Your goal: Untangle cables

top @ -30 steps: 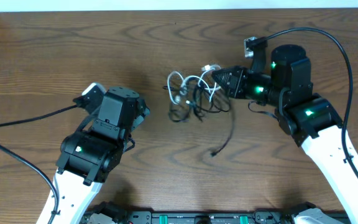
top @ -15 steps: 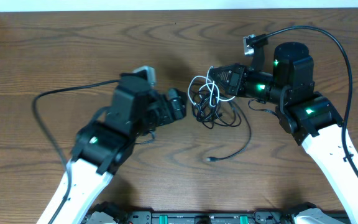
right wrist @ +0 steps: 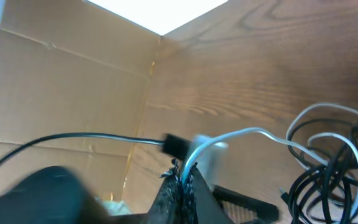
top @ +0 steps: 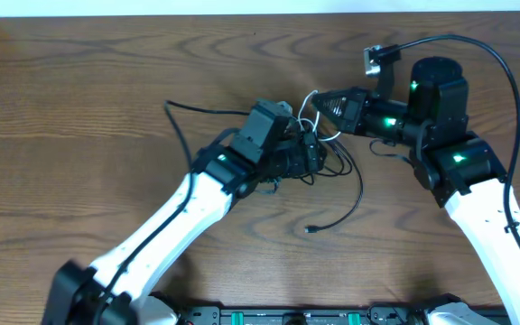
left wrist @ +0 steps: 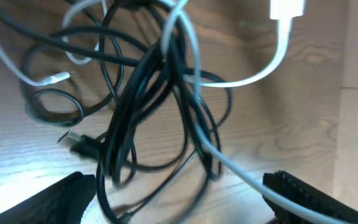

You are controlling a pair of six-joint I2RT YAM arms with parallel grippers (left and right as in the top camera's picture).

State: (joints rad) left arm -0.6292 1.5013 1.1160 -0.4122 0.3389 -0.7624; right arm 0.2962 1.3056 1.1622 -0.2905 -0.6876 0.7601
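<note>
The cables (top: 325,161) lie as one tangle of black loops and a white cord at the table's middle. One black tail ends in a plug (top: 310,230) nearer the front. My left gripper (top: 312,155) is right over the tangle. In the left wrist view it stands open (left wrist: 179,211), and the black cables (left wrist: 148,81) and the white cable (left wrist: 253,78) hang between its fingers (left wrist: 61,199). My right gripper (top: 320,105) is at the tangle's far right side. It is shut (right wrist: 183,177) on the white cable (right wrist: 253,132), which runs off to the black loops (right wrist: 316,180).
The left arm's thick black wire (top: 197,110) arcs over the table behind its wrist. A cardboard wall (right wrist: 61,81) stands past the table's left edge. Both arms meet at the centre, their wrists close together.
The left arm has swung from the left side across to the tangle, its gripper open throughout. The right gripper, still shut on the white cable, has drawn the tangle slightly right.
</note>
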